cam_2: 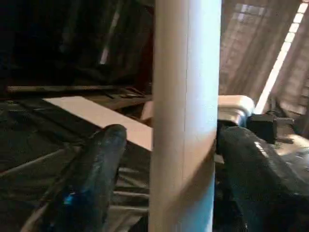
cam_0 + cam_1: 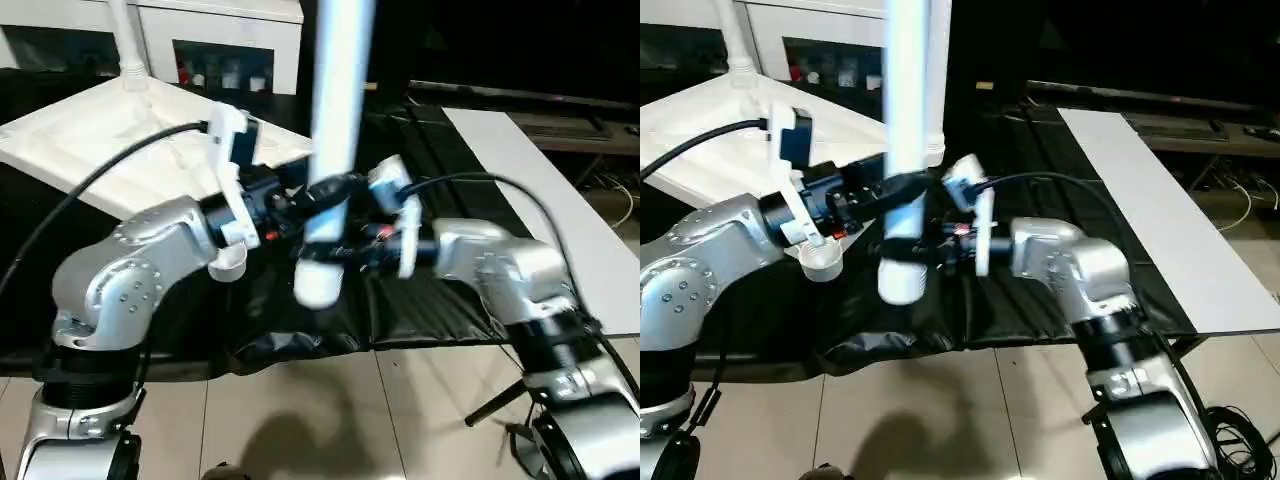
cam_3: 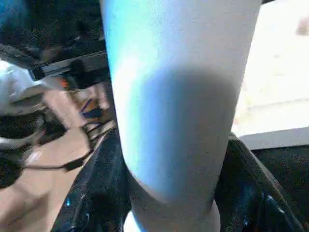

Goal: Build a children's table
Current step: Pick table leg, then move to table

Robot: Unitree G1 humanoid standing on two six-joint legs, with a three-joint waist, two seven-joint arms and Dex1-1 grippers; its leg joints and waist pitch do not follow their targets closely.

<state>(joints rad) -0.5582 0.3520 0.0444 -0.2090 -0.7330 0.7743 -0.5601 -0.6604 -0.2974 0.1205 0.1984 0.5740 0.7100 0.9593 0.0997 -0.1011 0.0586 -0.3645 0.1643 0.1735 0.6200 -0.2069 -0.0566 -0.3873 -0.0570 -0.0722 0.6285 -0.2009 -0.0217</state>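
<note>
A long white table leg stands upright in front of me, its thick end pointing down above the black cloth. My left gripper reaches around it from the left. In the left wrist view one finger stands off the leg with a gap and the other finger lies against it, so the left gripper is open. My right gripper is shut on the leg slightly lower, both fingers pressing its sides. The white tabletop lies underside up at the back left, with another leg upright in its corner socket.
Black cloth covers the work surface. A long white board lies on its right side. A white cabinet with dark glass doors stands behind the tabletop. Tiled floor lies in front of the cloth.
</note>
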